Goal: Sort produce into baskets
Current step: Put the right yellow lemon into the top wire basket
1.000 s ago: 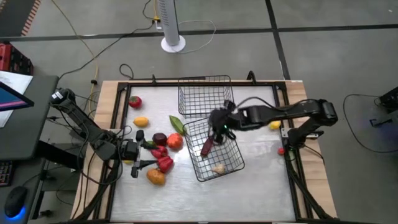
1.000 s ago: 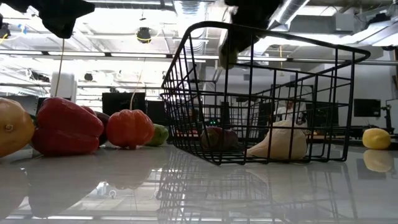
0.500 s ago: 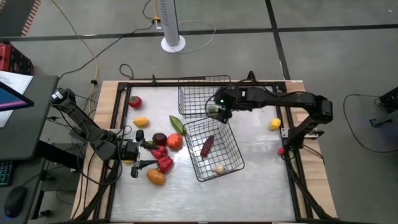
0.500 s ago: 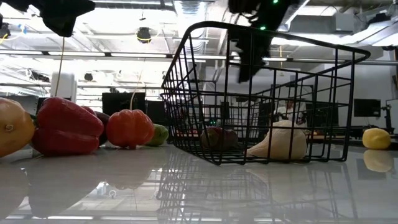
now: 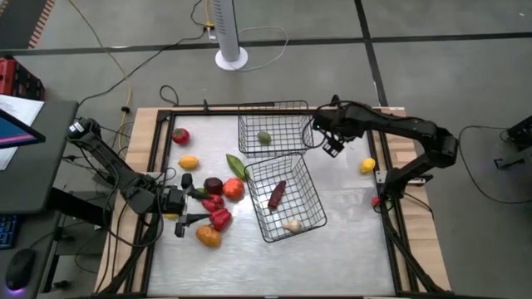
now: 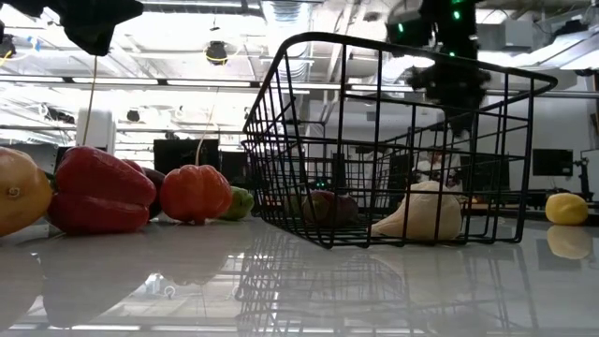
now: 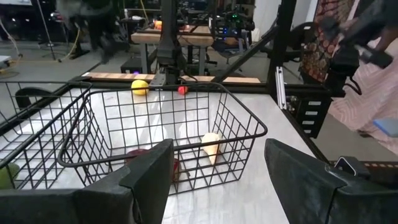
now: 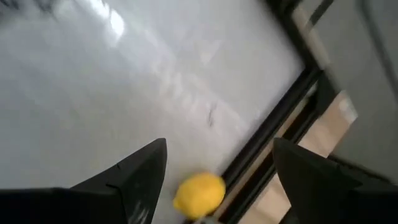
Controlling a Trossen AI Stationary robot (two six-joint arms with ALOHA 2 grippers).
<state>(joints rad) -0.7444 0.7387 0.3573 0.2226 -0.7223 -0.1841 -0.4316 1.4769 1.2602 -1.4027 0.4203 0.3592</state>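
White fan stand (image 5: pixel 230 33) w/ cables beyond table; laptop (image 5: pixel 12 124) at left.

the left gripper (image 7: pixel 214 180) shows two dark fingers (image 7: pixel 146 177) set apart with nothing between them. just ahead a black wire basket (image 7: pixel 158 127) stands on the pale table (image 7: pixel 249 193), holding a whitish garlic-like piece (image 7: pixel 211 146) and a dark maroon piece (image 7: pixel 140 155) partly hidden by one finger. a second basket (image 7: pixel 31 143) stands beside it, a green piece (image 7: pixel 6 175) showing through its mesh. a yellow piece (image 7: pixel 140 87) and a small red piece (image 7: pixel 182 89) lie at the table's far edge.
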